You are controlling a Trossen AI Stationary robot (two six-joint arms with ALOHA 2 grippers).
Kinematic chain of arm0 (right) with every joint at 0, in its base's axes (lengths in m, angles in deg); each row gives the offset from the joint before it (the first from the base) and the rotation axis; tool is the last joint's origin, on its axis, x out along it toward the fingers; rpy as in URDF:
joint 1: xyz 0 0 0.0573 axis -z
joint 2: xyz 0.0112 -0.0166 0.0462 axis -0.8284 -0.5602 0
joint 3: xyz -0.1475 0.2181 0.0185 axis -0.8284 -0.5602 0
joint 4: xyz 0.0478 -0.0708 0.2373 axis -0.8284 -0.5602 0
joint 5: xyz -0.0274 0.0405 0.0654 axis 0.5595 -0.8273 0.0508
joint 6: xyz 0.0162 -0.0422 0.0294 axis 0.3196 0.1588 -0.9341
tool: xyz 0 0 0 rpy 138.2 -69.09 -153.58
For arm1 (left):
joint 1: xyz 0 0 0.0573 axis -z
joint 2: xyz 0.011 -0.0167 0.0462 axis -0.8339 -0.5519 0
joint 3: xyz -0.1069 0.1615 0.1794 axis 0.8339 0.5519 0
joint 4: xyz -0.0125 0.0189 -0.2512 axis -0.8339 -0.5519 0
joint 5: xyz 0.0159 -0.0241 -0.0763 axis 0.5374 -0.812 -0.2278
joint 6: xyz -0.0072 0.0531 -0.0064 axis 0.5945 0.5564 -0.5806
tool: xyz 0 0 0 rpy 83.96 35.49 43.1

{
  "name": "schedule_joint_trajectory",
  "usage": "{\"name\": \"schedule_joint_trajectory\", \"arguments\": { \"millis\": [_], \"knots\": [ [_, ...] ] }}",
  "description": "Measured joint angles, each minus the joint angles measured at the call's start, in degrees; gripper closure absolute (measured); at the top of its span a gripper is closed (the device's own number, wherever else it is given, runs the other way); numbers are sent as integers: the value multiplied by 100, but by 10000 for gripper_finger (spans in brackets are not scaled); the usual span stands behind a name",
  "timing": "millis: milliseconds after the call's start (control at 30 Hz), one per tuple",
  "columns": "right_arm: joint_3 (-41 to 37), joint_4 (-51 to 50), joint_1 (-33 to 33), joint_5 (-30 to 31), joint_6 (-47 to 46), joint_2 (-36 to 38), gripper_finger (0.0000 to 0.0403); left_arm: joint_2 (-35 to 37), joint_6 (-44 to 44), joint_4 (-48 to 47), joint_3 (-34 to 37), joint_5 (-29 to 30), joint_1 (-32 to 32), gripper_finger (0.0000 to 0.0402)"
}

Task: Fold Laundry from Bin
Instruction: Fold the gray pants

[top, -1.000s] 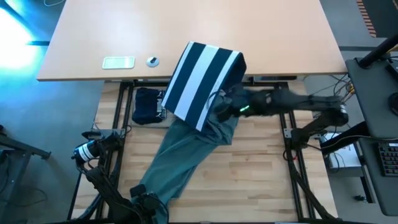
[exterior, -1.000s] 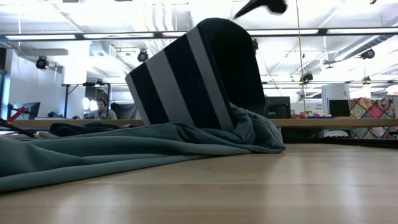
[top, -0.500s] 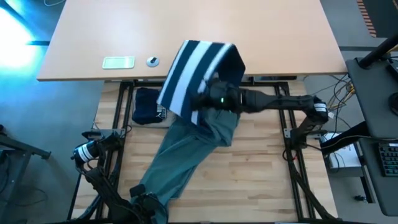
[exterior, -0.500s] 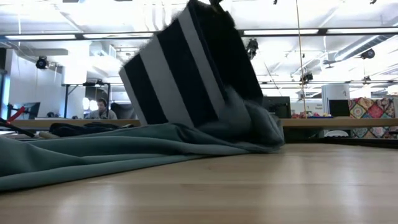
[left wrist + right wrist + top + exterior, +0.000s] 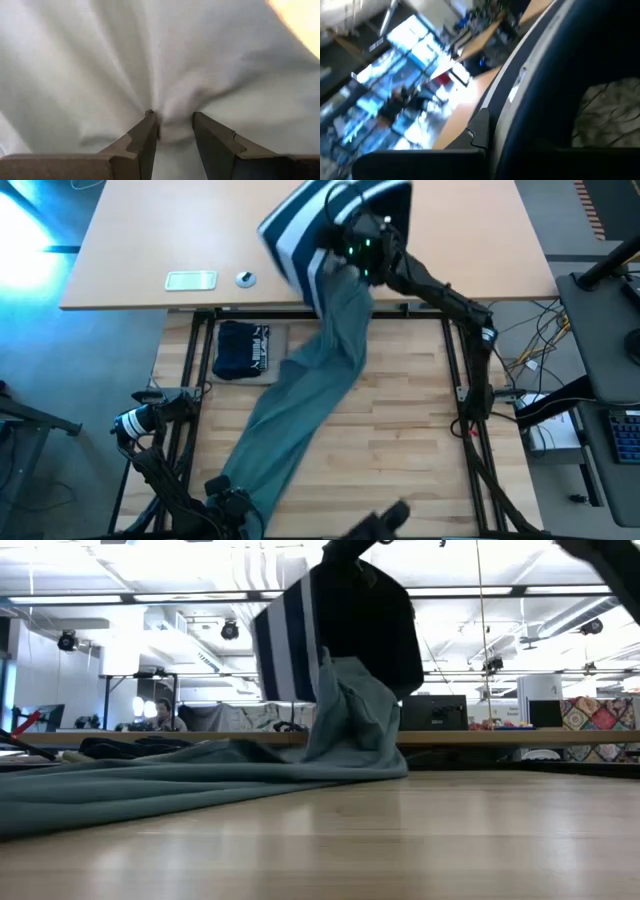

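- While the right gripper (image 5: 352, 235) is clamped shut on the rim of the one bin (image 5: 300, 225), the bin hangs tilted off the table, its striped wall turned away from the gripper.
- One teal-green garment (image 5: 305, 405) trails from just below the right gripper to the left gripper (image 5: 175, 131), whose fingers (image 5: 145, 137) are part-closed, pinching a fold of it.
- One navy garment (image 5: 240, 348) lies apart, on the left arm's side.
- High view only: one white device (image 5: 190, 280), one small round object (image 5: 246, 278).
- Low view only: a seated person (image 5: 165, 715) beyond the table.
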Motion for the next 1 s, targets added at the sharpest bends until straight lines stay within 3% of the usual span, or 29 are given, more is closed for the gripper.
{"name": "schedule_joint_trajectory", "arguments": {
  "millis": [133,200,300,467,833,1000],
  "knots": [
    [749,145,464,-153,-42,-485,390,6,-55,10,3,-8,34,286],
    [551,705,729,-395,-320,-479,390,7,-130,22,8,-13,59,286],
    [453,760,1040,-498,-818,-531,390,9,-224,58,13,-66,83,286],
    [435,862,1389,-432,-900,-746,390,14,-330,223,13,-184,133,286],
    [490,1278,1532,-463,-1460,-1396,387,6,-382,399,8,-338,175,286],
    [558,1496,1435,-660,-1510,-1557,334,6,-408,404,10,-343,175,286]
  ]
}}
